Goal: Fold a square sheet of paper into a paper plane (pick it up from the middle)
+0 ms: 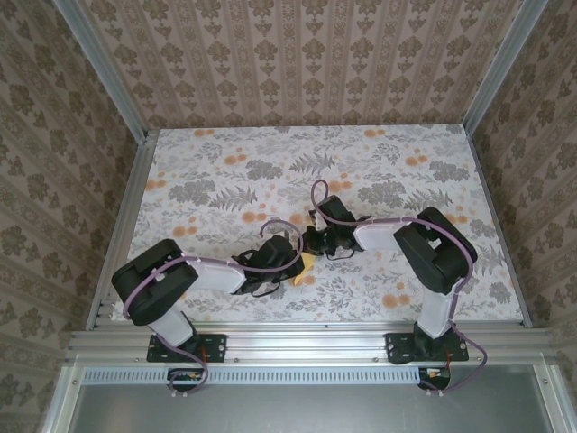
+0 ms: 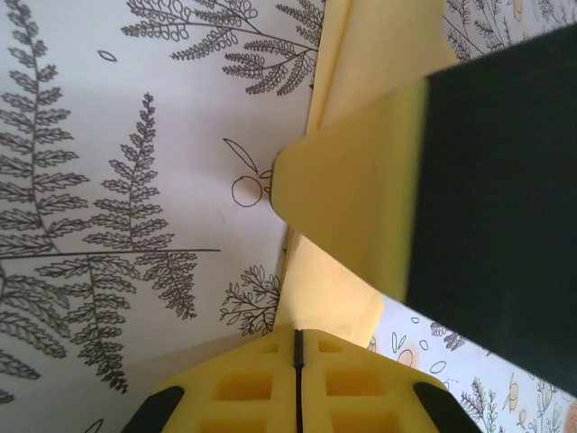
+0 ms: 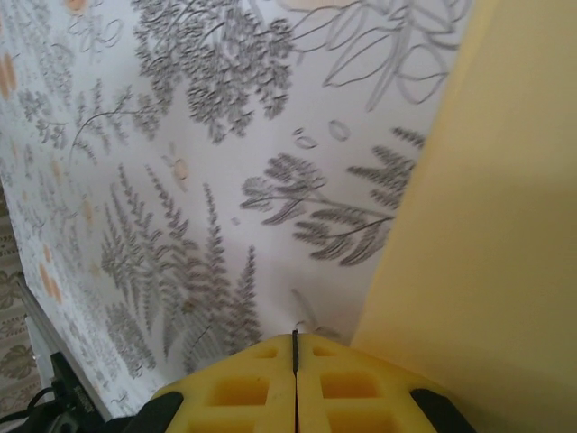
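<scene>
Your arms both bend inward to the middle of the counter [image 1: 207, 194]. Left gripper [image 2: 297, 336] is pressed together at the yellow paper [image 2: 343, 189]; right gripper [image 3: 295, 338] likewise, just beside it.

The paper [image 2: 352, 207], plain bright yellow and partly folded, stands tilted, just beyond the left fingers [image 2: 243, 388] and beside the right fingers [image 3: 243, 388].
</scene>
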You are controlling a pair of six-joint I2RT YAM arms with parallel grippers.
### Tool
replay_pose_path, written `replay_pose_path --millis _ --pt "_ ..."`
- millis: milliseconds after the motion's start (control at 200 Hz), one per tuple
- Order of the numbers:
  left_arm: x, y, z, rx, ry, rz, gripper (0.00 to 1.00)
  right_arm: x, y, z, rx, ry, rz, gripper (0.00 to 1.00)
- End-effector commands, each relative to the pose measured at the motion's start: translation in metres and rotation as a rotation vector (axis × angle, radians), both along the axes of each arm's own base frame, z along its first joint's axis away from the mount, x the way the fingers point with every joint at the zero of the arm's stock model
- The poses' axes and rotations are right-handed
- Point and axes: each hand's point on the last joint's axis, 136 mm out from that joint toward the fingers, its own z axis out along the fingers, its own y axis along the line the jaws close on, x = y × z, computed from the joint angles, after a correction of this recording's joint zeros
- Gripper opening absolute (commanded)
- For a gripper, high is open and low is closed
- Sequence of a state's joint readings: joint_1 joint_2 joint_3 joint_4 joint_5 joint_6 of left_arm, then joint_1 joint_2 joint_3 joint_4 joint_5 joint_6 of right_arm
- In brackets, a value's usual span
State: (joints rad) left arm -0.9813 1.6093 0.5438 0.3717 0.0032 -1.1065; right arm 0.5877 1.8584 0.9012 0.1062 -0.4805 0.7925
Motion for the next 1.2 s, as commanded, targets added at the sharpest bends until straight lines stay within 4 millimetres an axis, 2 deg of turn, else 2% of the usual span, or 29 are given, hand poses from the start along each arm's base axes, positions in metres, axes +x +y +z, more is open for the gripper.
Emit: replay_pose_path --millis 0,155,425,710,860,930,1030,1130,1195 --pt "-0.024 0.026 -0.038 0.144 0.094 -0.033 0.09 0.007 -0.005 -0.011 -0.003 0.007 -0.025 0.08" --pt "-0.035 0.026 -0.042 0.183 0.13 -0.088 0.09 0.025 -0.019 -0.016 -0.01 -0.01 -0.055 0.08" --pt "-0.053 0.039 -0.056 0.26 0.196 -0.129 0.09 0.062 -0.041 -0.015 -0.029 -0.045 -0.108 0.08" --pt "-0.055 0.038 -0.055 0.29 0.195 -0.155 0.09 0.1 -0.059 -0.014 -0.074 -0.071 -0.157 0.08" --pt "-0.055 0.037 -0.054 0.296 0.191 -0.163 0.08 0.111 -0.061 -0.015 -0.086 -0.066 -0.155 0.08" --pt "-0.054 0.038 -0.054 0.3 0.19 -0.162 0.08 0.113 -0.057 -0.005 -0.063 -0.084 -0.143 0.08" --pt "-0.052 0.035 -0.052 0.297 0.183 -0.159 0.08 0.112 -0.046 0.029 0.027 -0.114 -0.127 0.08" --pt "-0.049 0.034 -0.054 0.301 0.181 -0.153 0.08 0.098 -0.043 0.065 0.075 -0.165 -0.126 0.09" --pt "-0.049 0.033 -0.055 0.308 0.181 -0.158 0.08 0.086 -0.048 0.076 0.078 -0.175 -0.135 0.09"
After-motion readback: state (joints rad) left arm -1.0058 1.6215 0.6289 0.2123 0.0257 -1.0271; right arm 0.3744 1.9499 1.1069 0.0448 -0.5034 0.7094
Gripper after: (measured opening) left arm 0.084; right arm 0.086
